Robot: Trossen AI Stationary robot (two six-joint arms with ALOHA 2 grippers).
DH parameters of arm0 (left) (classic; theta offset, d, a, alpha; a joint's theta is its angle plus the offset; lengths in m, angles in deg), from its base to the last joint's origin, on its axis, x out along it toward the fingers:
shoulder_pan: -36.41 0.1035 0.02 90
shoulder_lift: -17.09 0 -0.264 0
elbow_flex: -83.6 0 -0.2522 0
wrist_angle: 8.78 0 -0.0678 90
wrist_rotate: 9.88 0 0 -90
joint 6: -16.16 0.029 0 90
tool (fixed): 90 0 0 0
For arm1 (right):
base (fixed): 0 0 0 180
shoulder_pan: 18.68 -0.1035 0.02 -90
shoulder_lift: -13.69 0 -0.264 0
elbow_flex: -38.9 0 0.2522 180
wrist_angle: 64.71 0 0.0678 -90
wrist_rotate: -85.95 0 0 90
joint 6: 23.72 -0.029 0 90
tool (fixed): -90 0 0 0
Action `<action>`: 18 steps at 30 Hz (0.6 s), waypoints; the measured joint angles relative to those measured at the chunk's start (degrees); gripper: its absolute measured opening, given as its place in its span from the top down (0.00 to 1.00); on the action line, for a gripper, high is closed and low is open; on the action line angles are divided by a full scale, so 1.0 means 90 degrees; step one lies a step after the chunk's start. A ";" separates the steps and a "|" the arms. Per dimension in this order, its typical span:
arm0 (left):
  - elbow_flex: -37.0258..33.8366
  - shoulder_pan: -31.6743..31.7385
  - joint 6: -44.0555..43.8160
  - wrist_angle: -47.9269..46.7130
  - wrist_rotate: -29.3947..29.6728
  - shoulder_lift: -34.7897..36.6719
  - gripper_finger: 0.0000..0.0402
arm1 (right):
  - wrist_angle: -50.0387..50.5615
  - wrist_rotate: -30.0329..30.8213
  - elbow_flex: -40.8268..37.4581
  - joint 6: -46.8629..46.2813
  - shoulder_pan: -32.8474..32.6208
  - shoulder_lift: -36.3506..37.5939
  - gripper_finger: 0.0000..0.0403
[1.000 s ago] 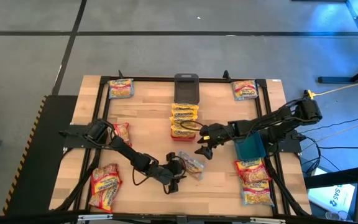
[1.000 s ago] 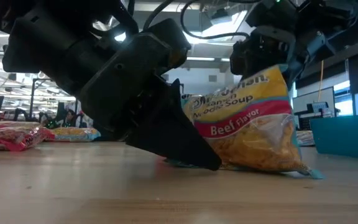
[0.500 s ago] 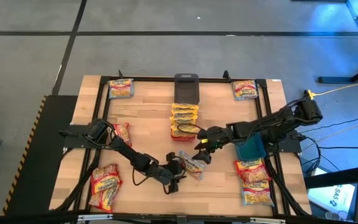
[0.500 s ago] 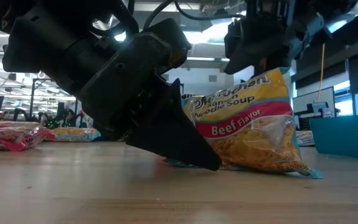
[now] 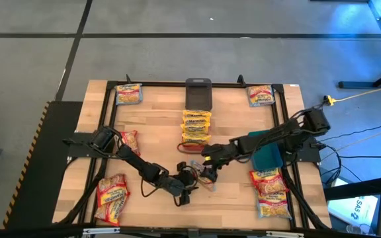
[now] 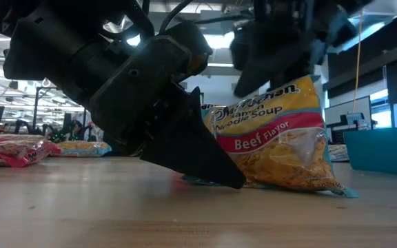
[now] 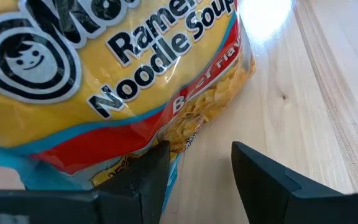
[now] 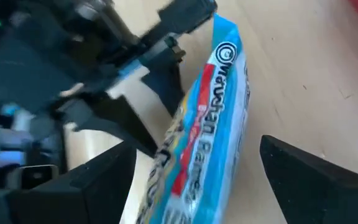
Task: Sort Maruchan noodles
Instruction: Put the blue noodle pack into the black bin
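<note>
Beef-flavour packet [image 6: 281, 138] stands on edge near the front middle of the tabletop [image 5: 157, 129], tilted, its yellow face and red band turned toward the low camera. The left arm reaches from the left side of the frame, bent low and running diagonally across the wood to this packet; the left claw [image 5: 189, 187] sits right beside it, and the wrist picture shows its two dark fingers [image 7: 263, 180] spread apart with bare wood between them, the packet lying just past one tip (whether it touches the wrapper is hard to tell). The right arm stretches from the right edge, sloping down and inward past the teal bin [image 5: 266, 157]. The right claw [image 5: 208, 168] hangs over the packet's upper edge, its fingers [image 8: 303, 177] wide apart on either side of the blue-trimmed wrapper without closing on it.

Other noodle packets lie around the tabletop: a stack [image 5: 196, 125] in the centre in front of the grey bin [image 5: 198, 94], one at each far corner [image 5: 129, 93] [image 5: 260, 96], one by the left arm's base [image 5: 130, 141], red-marked ones at the near left [image 5: 111, 197], and a pile at the near right [image 5: 270, 192].
</note>
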 joint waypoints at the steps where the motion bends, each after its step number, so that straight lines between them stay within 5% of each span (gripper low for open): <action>1: 0.0000 0.0000 0.0000 0.0000 -0.0002 0.0002 0.58 | 0.0320 0.0046 0.0200 0.0052 0.0000 -0.0135 0.21; 9: 0.0002 -0.0002 0.0019 -0.0036 -0.0003 0.0002 0.58 | 0.1875 0.0378 0.1388 0.0665 -0.0172 -0.0902 0.24; 18: 0.0005 -0.0008 0.0023 -0.0082 -0.0004 0.0010 0.58 | 0.1860 0.0206 0.1478 0.1198 -0.0165 -0.0968 0.58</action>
